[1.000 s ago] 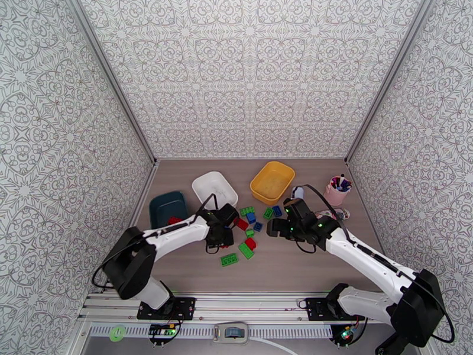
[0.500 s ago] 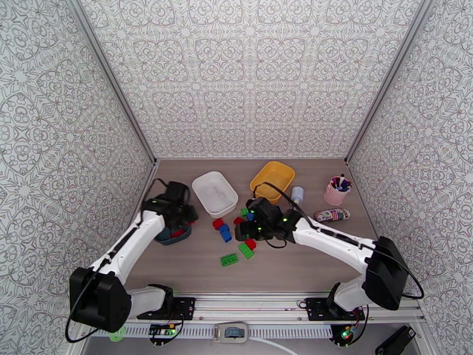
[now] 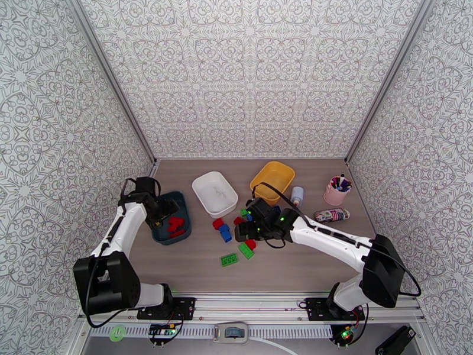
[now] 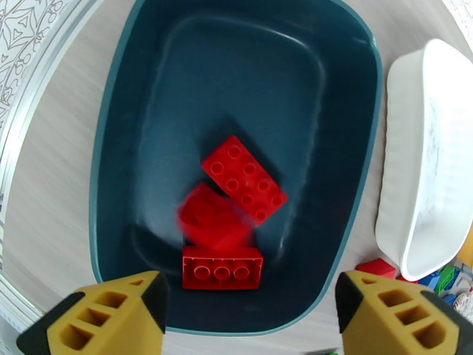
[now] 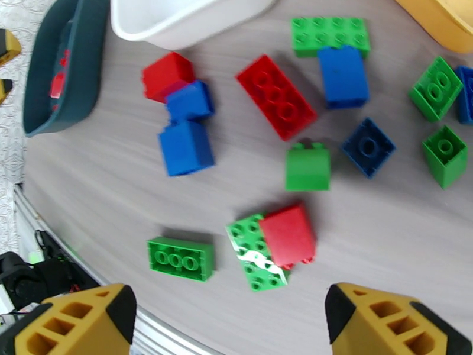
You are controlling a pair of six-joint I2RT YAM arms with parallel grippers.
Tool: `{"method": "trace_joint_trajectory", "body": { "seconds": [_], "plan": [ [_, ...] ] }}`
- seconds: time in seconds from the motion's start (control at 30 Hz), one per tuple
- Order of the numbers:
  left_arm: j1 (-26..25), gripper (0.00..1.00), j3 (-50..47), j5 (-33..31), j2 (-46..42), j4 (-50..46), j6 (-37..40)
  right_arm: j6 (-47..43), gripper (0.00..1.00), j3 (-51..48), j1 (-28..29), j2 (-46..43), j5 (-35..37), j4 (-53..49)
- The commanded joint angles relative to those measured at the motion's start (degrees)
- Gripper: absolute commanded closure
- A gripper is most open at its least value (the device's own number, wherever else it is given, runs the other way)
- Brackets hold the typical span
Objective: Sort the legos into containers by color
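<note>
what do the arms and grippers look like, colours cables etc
Both arms, left arm and right arm, have white link shells, black joints and loose black cables looping along them. The left gripper and right gripper carry mustard-yellow fingers with ribbed cut-outs. A green light glows at the right wrist.

In the left wrist view, one red brick [image 4: 213, 219] in the dark teal tray [image 4: 118, 143] was smeared by blur, and the white tray [image 4: 425, 143] ran off the right edge. In the right wrist view, the frame's top edge cut the yellow tray [image 5: 443, 13] down to a corner.
</note>
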Motion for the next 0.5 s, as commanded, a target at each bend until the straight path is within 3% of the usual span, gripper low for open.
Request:
{"method": "trace_joint_trajectory", "body": {
  "seconds": [0.0,0.17,0.3,0.47],
  "plan": [
    [-1.94,0.18,1.76,-0.92,-2.58,-0.83,1.06,-1.5,0.12,-1.78,-1.7,-0.97,2.06,-1.93],
    [-9.24,0.18,1.76,-2.63,-5.42,-1.99,0.72,-2.98,0.2,-2.27,-2.93,1.54,1.13,-1.79],
    [-18.97,0.2,2.02,-6.32,-5.6,-3.14,0.09,-3.02,0.25,-2.45,-3.37,2.81,0.66,-1.25],
    [-29.15,0.19,3.07,-9.25,-2.91,-5.06,-2.52,-2.73,0.24,-3.22,-4.1,2.15,0.68,-1.18]
  ]
}}
